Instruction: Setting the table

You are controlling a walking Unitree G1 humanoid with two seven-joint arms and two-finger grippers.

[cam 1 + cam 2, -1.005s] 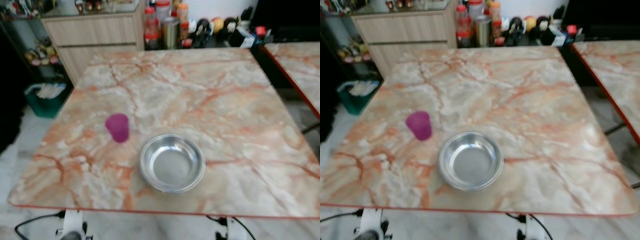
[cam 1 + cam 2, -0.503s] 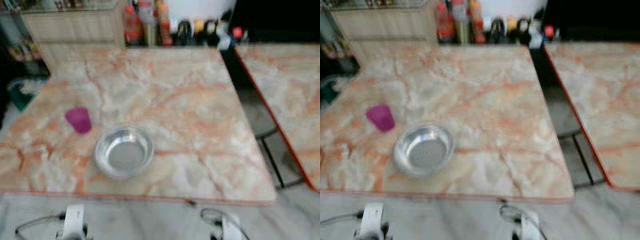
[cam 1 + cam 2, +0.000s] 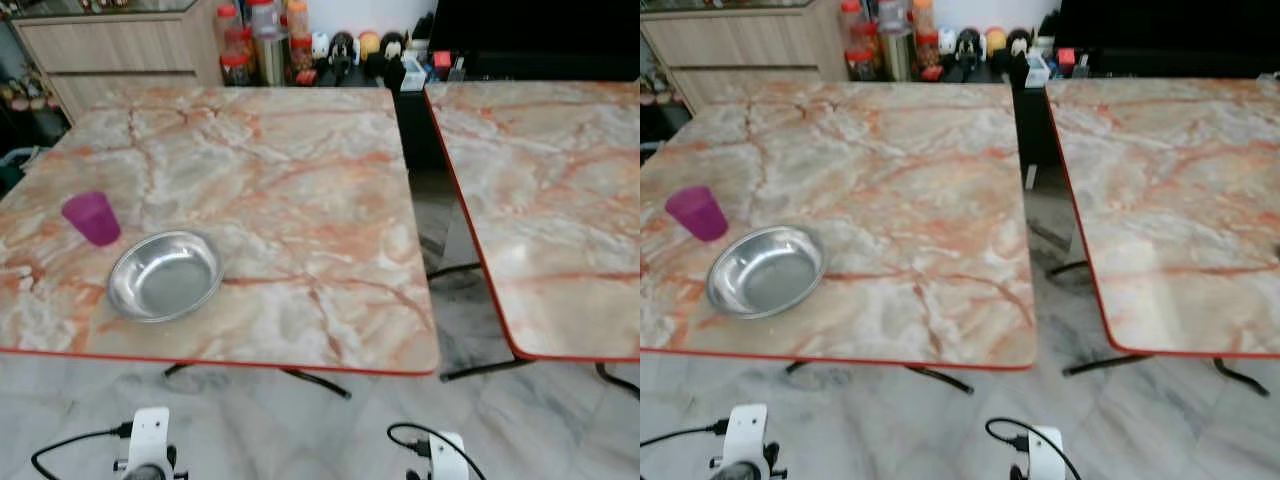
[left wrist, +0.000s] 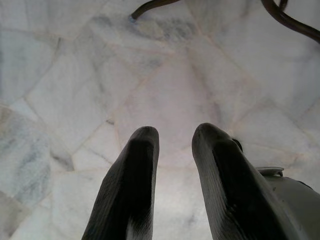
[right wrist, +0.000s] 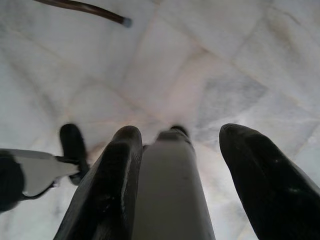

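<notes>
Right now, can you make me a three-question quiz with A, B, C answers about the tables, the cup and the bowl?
1. Where is the purple cup?
A. inside the bowl
B. on the table beside the metal bowl
C. on the floor

2. How many marble tables are there?
A. one
B. two
C. four

3. What is the bowl like?
A. upright and empty
B. upside down
C. full of soup

Answers:
1 B: the cup stands on the left table, just apart from the bowl.
2 B: a second table stands to the right, across a gap.
3 A: its bare shiny inside faces up.
</notes>
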